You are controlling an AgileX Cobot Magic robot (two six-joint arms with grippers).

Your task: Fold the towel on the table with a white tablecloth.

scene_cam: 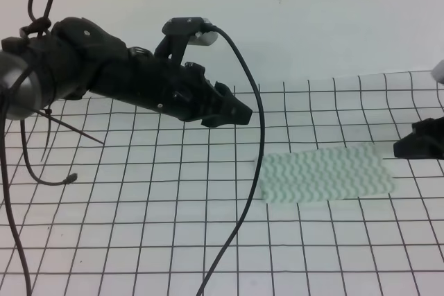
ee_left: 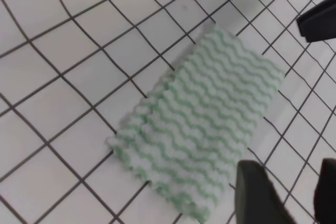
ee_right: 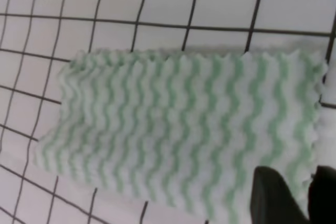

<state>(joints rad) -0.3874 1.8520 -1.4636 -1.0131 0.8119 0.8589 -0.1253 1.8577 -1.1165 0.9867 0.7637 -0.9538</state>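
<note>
In the high view, your soft mint-green and white wavy-striped towel (scene_cam: 326, 173) lies flat as a long rectangle right of centre on the bench (scene_cam: 139, 240), which is dressed in a white tablecloth with thin black grid lines (scene_cam: 104, 192). The left end effector (scene_cam: 232, 111) hangs above the cloth, close to the towel's left edge; you cannot tell here whether it is open. The right end effector (scene_cam: 416, 145) sits just beside the towel's right end, its state unclear. From the left wrist, the towel (ee_left: 205, 124) lies diagonally with the dark fingers (ee_left: 257, 195) spread apart, empty, near its lower corner. From the right wrist, the towel (ee_right: 178, 129) fills the frame and two dark fingers (ee_right: 275, 198) stand parted over its edge, holding nothing. Your risk, I judge, is pinching the tablecloth along with the thin towel, dragging both.
</note>
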